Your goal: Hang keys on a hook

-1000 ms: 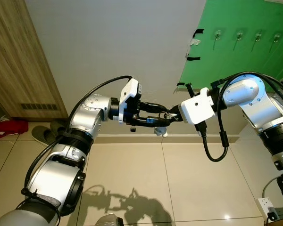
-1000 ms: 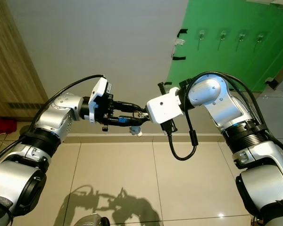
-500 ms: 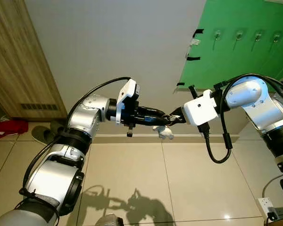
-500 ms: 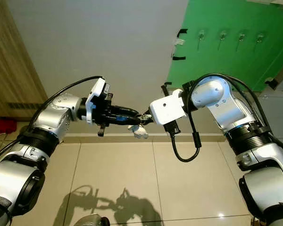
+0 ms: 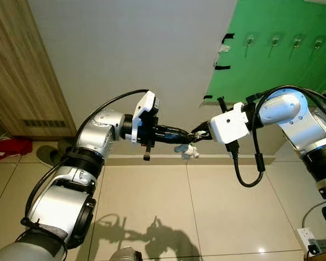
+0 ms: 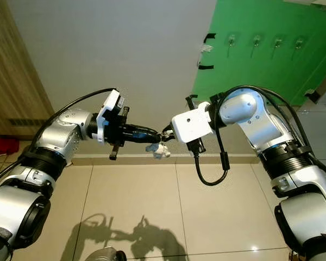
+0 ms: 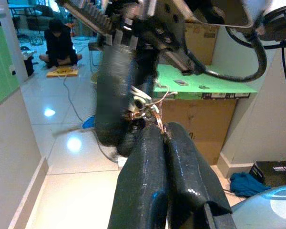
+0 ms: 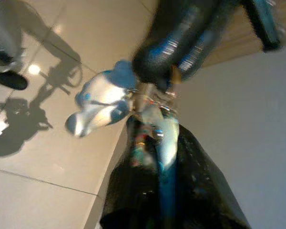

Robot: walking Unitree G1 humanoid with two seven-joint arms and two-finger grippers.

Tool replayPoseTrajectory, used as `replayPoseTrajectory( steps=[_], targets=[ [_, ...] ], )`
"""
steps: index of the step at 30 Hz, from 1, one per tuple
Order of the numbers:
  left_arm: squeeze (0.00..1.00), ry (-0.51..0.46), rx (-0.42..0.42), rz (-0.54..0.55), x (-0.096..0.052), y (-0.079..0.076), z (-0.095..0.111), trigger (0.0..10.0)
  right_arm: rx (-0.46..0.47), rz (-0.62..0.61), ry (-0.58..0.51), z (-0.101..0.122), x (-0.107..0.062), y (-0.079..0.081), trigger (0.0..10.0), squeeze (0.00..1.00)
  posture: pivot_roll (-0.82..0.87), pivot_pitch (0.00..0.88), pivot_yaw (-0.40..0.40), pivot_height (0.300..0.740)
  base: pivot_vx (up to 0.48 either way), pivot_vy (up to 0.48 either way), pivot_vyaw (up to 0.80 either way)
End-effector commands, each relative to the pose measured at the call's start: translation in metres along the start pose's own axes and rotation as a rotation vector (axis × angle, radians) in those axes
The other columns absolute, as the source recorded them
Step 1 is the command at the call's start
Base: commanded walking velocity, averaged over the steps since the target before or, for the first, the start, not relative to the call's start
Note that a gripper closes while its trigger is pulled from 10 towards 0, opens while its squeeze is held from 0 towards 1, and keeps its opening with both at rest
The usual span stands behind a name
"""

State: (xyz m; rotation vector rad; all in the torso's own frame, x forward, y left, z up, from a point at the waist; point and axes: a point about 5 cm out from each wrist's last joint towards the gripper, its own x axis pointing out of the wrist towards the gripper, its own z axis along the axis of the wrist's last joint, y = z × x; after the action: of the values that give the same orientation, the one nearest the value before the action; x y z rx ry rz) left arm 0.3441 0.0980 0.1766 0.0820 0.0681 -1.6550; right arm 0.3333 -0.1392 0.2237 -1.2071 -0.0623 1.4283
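- I see the left gripper (image 5: 186, 134) and right gripper (image 5: 197, 134) meeting tip to tip in front of the white wall, above the tiled floor (image 5: 206, 206).
- The left has its fingers pressed together, the right has its fingers parted, with the keys (image 7: 145, 107) between them.
- A white and blue charm (image 5: 187, 151) dangles beneath.
- Hooks (image 5: 250, 39) sit on the green panel (image 5: 271, 65), well apart, up right.

Blurred keys (image 8: 155, 102) hide between both grippers' jaws.
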Motion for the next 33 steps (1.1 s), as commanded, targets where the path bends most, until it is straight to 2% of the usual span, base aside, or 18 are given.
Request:
replayPoseTrajectory(
  steps=[1,2,4,10,12,17,18,19,20,21,22,23,24,25,27,29,30,33],
  targets=[
    [0.0,0.005,0.015,-0.023,0.004,-0.001,0.002,0.0,0.052,-0.087,0.027,-0.006,-0.009,-0.007,10.0,1.0,-0.03,0.0,-0.041,0.74,0.0,0.0,0.0],
    [0.0,0.003,0.015,-0.016,0.003,-0.001,0.002,0.0,0.123,-0.176,0.018,-0.009,-0.008,-0.013,10.0,1.0,-0.03,0.0,-0.042,0.74,0.0,0.0,0.0],
    [0.0,0.002,0.014,-0.015,0.003,-0.001,0.002,0.0,0.139,-0.197,0.014,-0.009,-0.007,-0.014,10.0,1.0,-0.03,0.0,-0.042,0.74,0.0,0.0,0.0],
    [0.0,-0.009,0.011,0.004,0.001,-0.002,0.0,0.0,0.643,-0.465,-0.085,-0.039,0.001,-0.001,10.0,1.0,-0.03,0.0,-0.042,0.74,0.0,0.0,0.0],
    [0.0,-0.009,0.011,0.004,0.001,-0.002,0.0,0.0,0.643,-0.465,-0.085,-0.039,0.001,-0.001,10.0,1.0,-0.03,0.0,-0.042,0.74,0.0,0.0,0.0],
    [0.0,-0.026,-0.001,0.056,-0.005,-0.006,-0.007,0.0,1.161,-0.802,-0.327,-0.061,0.01,0.025,10.0,1.0,-0.03,0.0,-0.034,0.74,0.0,0.0,0.0],
    [0.0,-0.026,-0.001,0.056,-0.005,-0.006,-0.007,0.0,1.161,-0.802,-0.327,-0.061,0.01,0.025,10.0,1.0,-0.03,0.0,-0.034,0.74,0.0,0.0,0.0],
    [0.0,-0.028,-0.003,0.073,-0.007,-0.007,-0.009,0.0,1.229,-0.863,-0.379,-0.062,0.01,0.029,10.0,1.0,-0.03,0.0,-0.034,0.74,0.0,0.0,0.0],
    [0.0,-0.047,-0.017,0.129,-0.013,-0.009,-0.013,0.0,1.402,-0.993,-0.497,-0.063,0.013,0.043,10.0,1.0,-0.03,0.0,-0.026,0.74,0.0,0.0,0.0],
    [0.0,-0.047,-0.017,0.129,-0.013,-0.009,-0.013,0.0,1.402,-0.993,-0.497,-0.063,0.013,0.043,10.0,1.0,-0.03,0.0,-0.026,0.74,0.0,0.0,0.0],
    [0.0,-0.068,-0.056,0.24,-0.02,-0.01,-0.019,0.0,1.555,-1.105,-0.571,-0.061,0.019,0.061,10.0,1.0,-0.03,0.0,-0.018,0.74,0.0,0.0,0.0],
    [0.0,-0.078,-0.096,0.318,-0.025,-0.01,-0.024,0.0,1.61,-1.186,-0.567,-0.061,0.023,0.075,10.0,1.0,-0.03,0.0,-0.011,0.74,0.0,0.0,0.0],
    [0.0,-0.078,-0.096,0.318,-0.025,-0.01,-0.024,0.0,1.61,-1.186,-0.567,-0.061,0.023,0.075,10.0,1.0,-0.03,0.0,-0.011,0.74,0.0,0.0,0.0],
    [0.0,-0.083,-0.123,0.37,-0.029,-0.011,-0.027,0.0,1.645,-1.243,-0.56,-0.06,0.025,0.084,10.0,1.0,-0.03,0.0,-0.009,0.74,0.0,0.0,0.0],
    [0.0,-0.119,-0.159,0.48,-0.035,-0.014,-0.033,0.0,1.615,-1.322,-0.483,-0.056,0.029,0.101,10.0,1.0,-0.03,0.0,-0.001,0.74,0.0,0.0,0.0],
    [0.0,-0.2,-0.204,0.644,-0.039,-0.016,-0.037,0.0,1.477,-1.393,-0.329,-0.053,0.027,0.112,10.0,1.0,-0.04,0.0,0.009,0.74,0.0,0.0,0.0],
    [0.0,-0.2,-0.204,0.644,-0.039,-0.016,-0.037,0.0,1.477,-1.393,-0.329,-0.053,0.027,0.112,10.0,1.0,-0.04,0.0,0.009,0.74,0.0,0.0,0.0],
    [0.0,-0.299,-0.24,0.821,-0.026,-0.027,-0.041,0.0,1.169,-1.451,-0.052,-0.046,0.021,0.115,10.0,1.0,-0.02,0.0,0.005,0.74,0.0,0.0,0.0]
  ],
)
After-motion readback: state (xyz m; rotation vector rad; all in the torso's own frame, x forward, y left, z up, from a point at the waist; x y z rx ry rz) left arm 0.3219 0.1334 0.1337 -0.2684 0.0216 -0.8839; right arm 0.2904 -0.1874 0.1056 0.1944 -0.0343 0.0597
